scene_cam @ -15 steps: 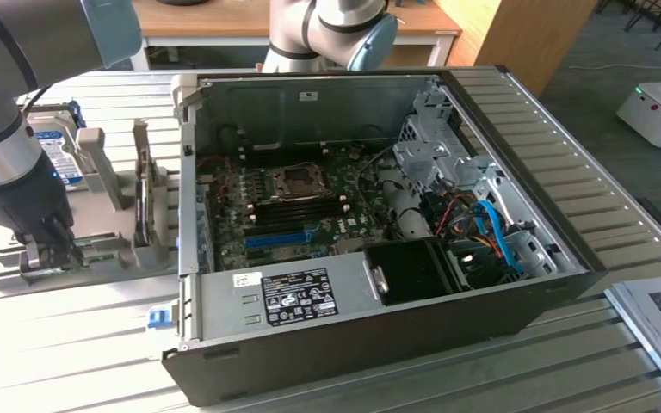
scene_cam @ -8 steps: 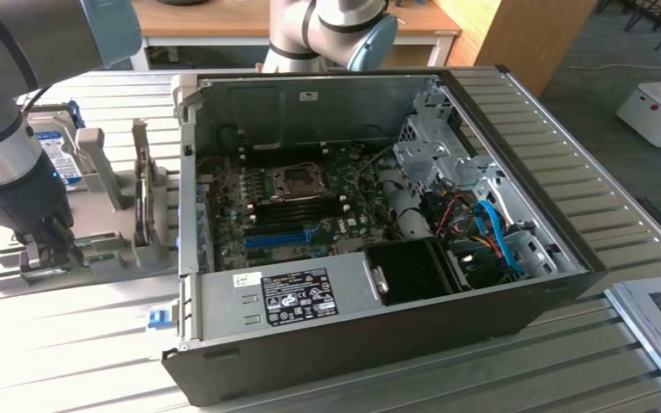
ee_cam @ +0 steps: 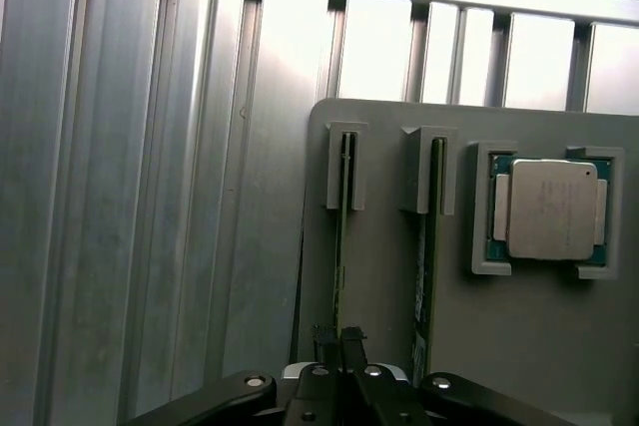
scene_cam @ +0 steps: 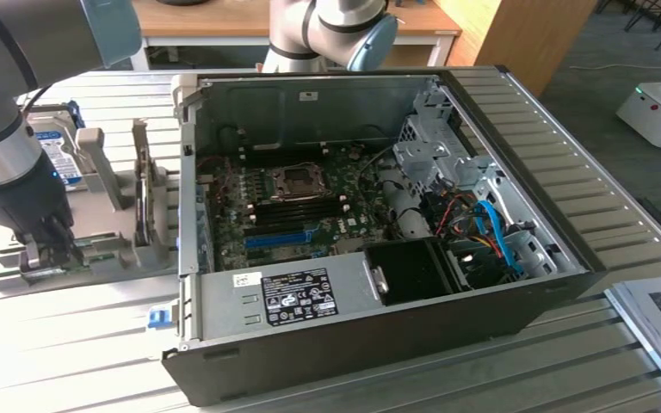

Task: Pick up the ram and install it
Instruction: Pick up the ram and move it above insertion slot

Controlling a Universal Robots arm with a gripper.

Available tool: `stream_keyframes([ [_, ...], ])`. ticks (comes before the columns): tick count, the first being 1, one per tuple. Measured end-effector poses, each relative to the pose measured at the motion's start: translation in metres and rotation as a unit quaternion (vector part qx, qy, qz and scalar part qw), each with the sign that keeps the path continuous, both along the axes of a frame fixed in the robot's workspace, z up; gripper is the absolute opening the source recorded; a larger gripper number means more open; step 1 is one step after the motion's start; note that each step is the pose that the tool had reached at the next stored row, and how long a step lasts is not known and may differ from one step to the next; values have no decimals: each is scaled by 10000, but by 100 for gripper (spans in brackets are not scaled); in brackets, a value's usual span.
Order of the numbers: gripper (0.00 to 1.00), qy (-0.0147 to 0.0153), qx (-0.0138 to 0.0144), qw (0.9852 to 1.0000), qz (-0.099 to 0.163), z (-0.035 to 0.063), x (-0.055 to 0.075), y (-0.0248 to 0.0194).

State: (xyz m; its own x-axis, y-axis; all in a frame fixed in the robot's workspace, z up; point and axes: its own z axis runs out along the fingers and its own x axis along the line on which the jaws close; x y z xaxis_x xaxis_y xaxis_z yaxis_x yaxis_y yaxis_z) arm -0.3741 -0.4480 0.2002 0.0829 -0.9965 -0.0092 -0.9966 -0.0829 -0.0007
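The ram stands on edge in a slot of a grey holder tray, seen as a thin green strip. A second green stick stands in the neighbouring slot. My gripper is over the first stick, its two dark fingertips pressed close on the stick's top edge. In the exterior view my gripper reaches down into the grey holder to the left of the open computer case. Black memory slots lie on the motherboard below the processor socket.
A processor chip sits in a pocket of the tray beside the sticks. A hard drive with a blue-white label stands behind my arm. The case holds a blue slot, a power supply and blue cables. A ribbed metal table lies underneath.
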Motion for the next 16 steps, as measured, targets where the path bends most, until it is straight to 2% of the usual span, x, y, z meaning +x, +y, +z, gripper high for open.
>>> stream_keyframes([
  [16,12,-1,0,10000,0,162,0,0],
])
